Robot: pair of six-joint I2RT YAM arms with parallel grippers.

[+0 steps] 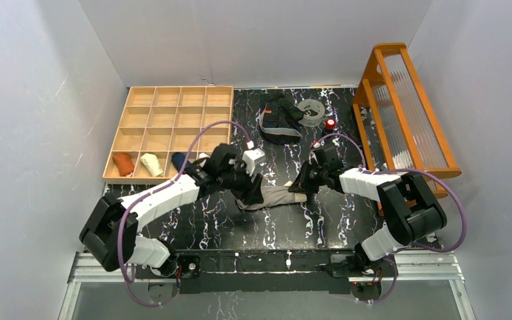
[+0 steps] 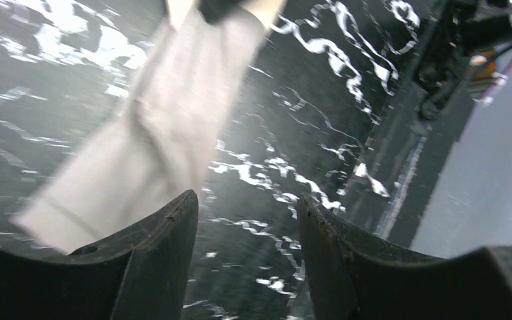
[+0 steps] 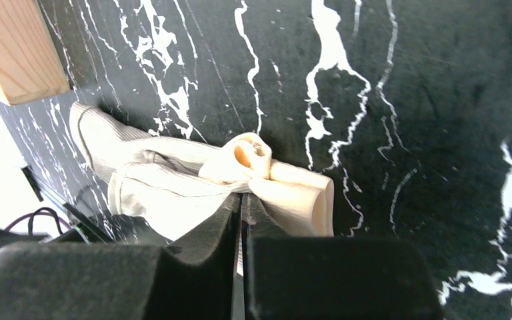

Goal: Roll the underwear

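Note:
The beige-grey underwear (image 1: 279, 195) lies stretched out at the middle of the black marbled table, between my two grippers. My right gripper (image 1: 301, 185) is shut on its right end; in the right wrist view the jaws (image 3: 243, 200) pinch the bunched, partly rolled cloth (image 3: 173, 183). My left gripper (image 1: 252, 193) is open at the cloth's left end; the left wrist view shows its fingers (image 2: 153, 253) apart with nothing between them, the cloth (image 2: 153, 133) just beyond the left finger. The black striped underwear (image 1: 280, 117) lies at the back of the table.
A wooden compartment tray (image 1: 173, 130) stands at the back left with rolled garments in its front row (image 1: 124, 163). A clear tape ring (image 1: 312, 110) and a small red-topped object (image 1: 331, 123) lie near the striped garment. An orange wooden rack (image 1: 400, 107) stands at the right.

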